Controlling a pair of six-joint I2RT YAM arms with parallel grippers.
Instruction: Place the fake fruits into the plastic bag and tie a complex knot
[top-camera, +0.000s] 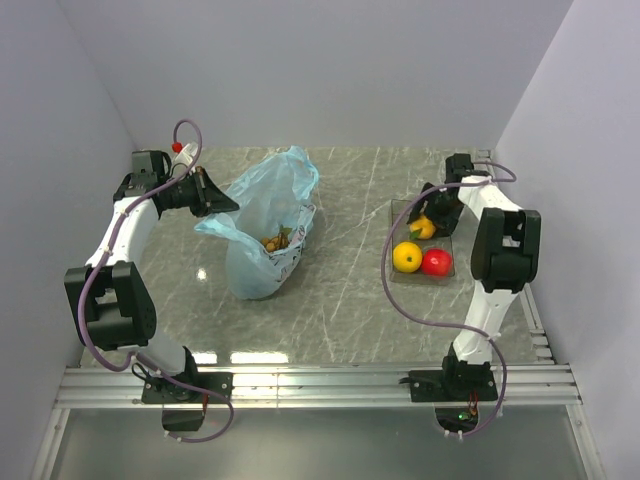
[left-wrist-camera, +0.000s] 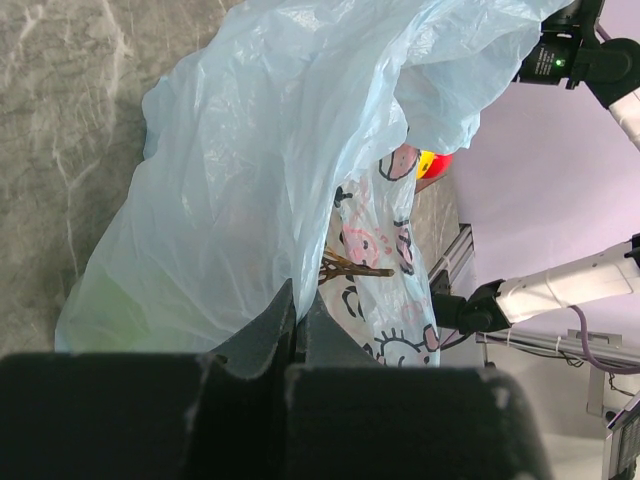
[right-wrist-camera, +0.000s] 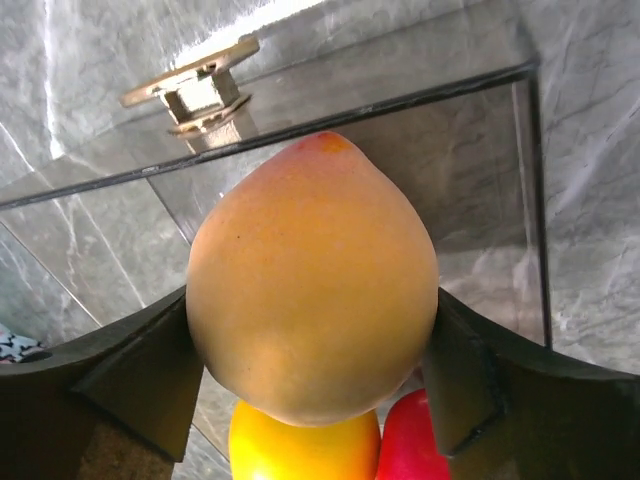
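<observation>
Orange fruit (right-wrist-camera: 310, 280) clamped in right gripper (right-wrist-camera: 312, 345); yellow fruit (right-wrist-camera: 300, 450), red fruit (right-wrist-camera: 410, 440) cut off. Left gripper (left-wrist-camera: 297, 320) pinches bag (left-wrist-camera: 250, 150); brown bunch (left-wrist-camera: 350, 268) half-hidden inside.

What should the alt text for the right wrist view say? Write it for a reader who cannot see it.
A large orange-yellow fruit fills the frame, gripped between the dark fingers of the right gripper over a clear tray on a grey marbled table. A yellow fruit and a red fruit show just below it.
</observation>
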